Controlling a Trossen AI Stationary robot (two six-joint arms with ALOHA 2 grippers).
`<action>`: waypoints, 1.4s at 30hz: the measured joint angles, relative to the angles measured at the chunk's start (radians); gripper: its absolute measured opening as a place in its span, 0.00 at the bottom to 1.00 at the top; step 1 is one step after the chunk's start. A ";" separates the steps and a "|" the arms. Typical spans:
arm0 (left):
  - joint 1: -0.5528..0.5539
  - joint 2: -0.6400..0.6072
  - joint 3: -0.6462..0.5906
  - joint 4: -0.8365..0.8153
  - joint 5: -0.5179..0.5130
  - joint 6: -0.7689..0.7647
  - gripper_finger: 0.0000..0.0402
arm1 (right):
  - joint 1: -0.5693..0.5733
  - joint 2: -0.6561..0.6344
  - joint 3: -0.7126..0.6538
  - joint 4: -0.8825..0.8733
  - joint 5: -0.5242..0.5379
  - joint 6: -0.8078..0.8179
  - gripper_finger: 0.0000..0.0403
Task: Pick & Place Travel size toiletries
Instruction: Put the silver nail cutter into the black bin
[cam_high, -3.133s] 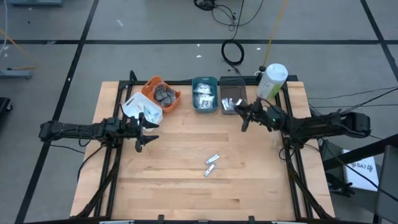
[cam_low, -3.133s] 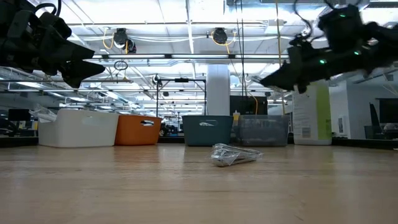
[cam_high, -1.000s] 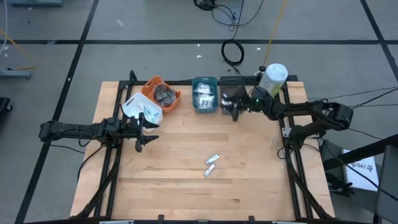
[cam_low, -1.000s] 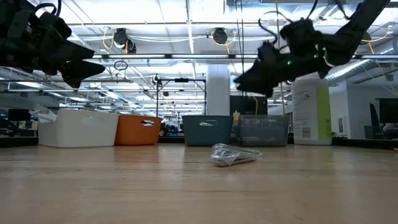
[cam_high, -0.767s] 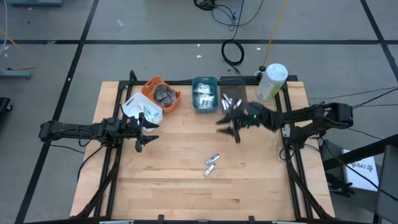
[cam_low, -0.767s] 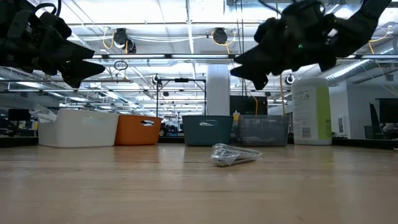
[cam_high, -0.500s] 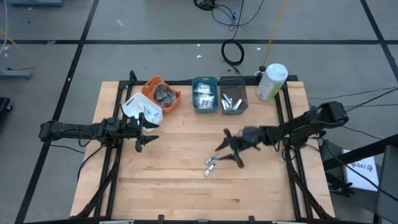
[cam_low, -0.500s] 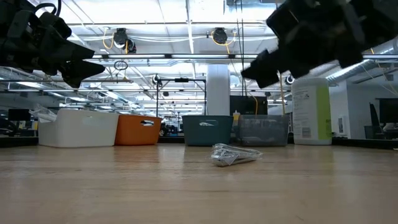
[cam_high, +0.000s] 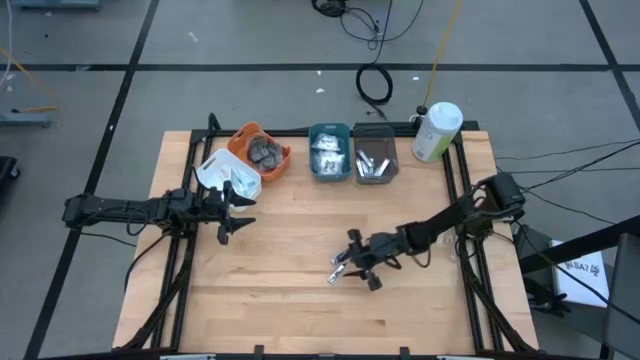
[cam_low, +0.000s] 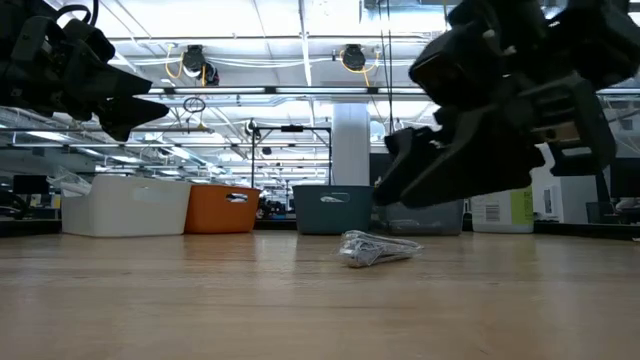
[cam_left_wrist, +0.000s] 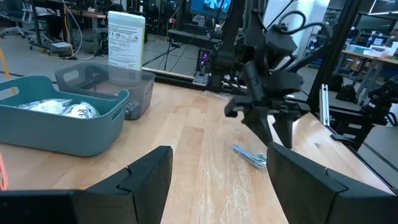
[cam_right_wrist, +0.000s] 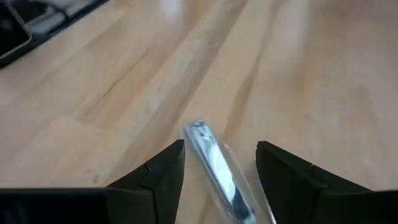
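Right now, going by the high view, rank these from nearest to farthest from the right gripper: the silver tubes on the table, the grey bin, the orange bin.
1. The silver tubes, on the bare wood just beside the open right gripper.
2. The grey bin, at the table's far edge, on the right arm's side.
3. The orange bin, at the far edge, over on the left arm's side.

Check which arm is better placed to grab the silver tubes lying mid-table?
Right. The right gripper hangs just over the silver tubes, open, with one tube between its fingers in the right wrist view. The left gripper waits open by the white bin, well away from them.
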 joint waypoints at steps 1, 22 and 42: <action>0.000 0.000 0.000 0.000 0.000 0.000 0.64 | 0.000 0.011 0.027 -0.034 -0.018 -0.013 0.47; 0.000 0.000 0.000 0.001 0.000 0.000 0.64 | -0.034 0.143 0.203 -0.387 -0.091 -0.091 0.45; 0.000 0.000 0.000 0.000 0.000 0.000 0.64 | -0.033 0.122 0.199 -0.407 -0.088 -0.127 0.11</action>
